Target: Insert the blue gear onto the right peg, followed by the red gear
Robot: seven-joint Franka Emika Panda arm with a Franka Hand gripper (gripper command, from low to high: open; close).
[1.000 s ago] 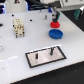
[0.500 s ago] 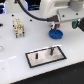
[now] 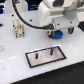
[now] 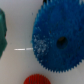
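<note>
Over the white table (image 3: 15,62), near the exterior view's right, the arm has come down since a second ago: gripper (image 3: 56,34) now sits low over the wide round bright-blue plastic gear (image 3: 58,34), where before both gears were in clear sight. Gear hasn't moved from its spot, so this looks like descent to grasp, not a lift.

Small round red plastic gear (image 4: 36,79) no longer shows in the exterior view, hidden behind the arm; the wrist view catches its edge just beside the blue one.

Wrist view: blue gear fills most of the frame, dark hub hole visible, so the camera is close above it and roughly centred. Teal shape at the frame edge, a finger pad.

Fingers: can't tell if they're spread or clamped. White housing blocks them in the exterior view, and only one shows in the wrist view.

Thin dark right peg (image 3: 51,50) stands upright on the silvery-grey black-rimmed rectangular plate (image 3: 45,56), bare, near the gear but apart from it. Left pin (image 3: 36,57) also bare.

Judgement: first insertion not yet done.
</note>
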